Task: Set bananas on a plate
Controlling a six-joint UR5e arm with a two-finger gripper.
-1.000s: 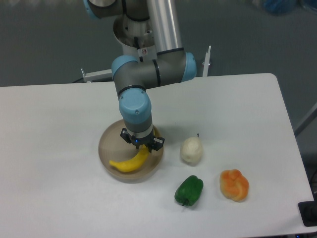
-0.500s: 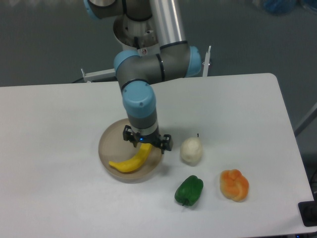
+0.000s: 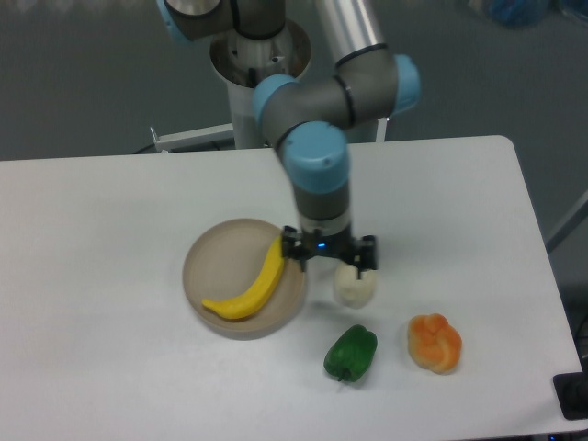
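Note:
The yellow banana (image 3: 252, 287) lies across the beige plate (image 3: 216, 260), curving from the plate's right rim down to its lower left. My gripper (image 3: 329, 260) hangs just right of the plate, above the gap between the plate and a white pear. Its two fingers are spread apart and hold nothing. It no longer touches the banana.
A white pear (image 3: 354, 287) sits right under the gripper's right finger. A green pepper (image 3: 350, 353) lies in front of it and an orange pepper (image 3: 435, 343) further right. The arm's base (image 3: 257, 64) stands at the table's back edge.
The gripper has let go of the banana and moved right, off the plate, to a spot above the pear. The banana stays on the plate.

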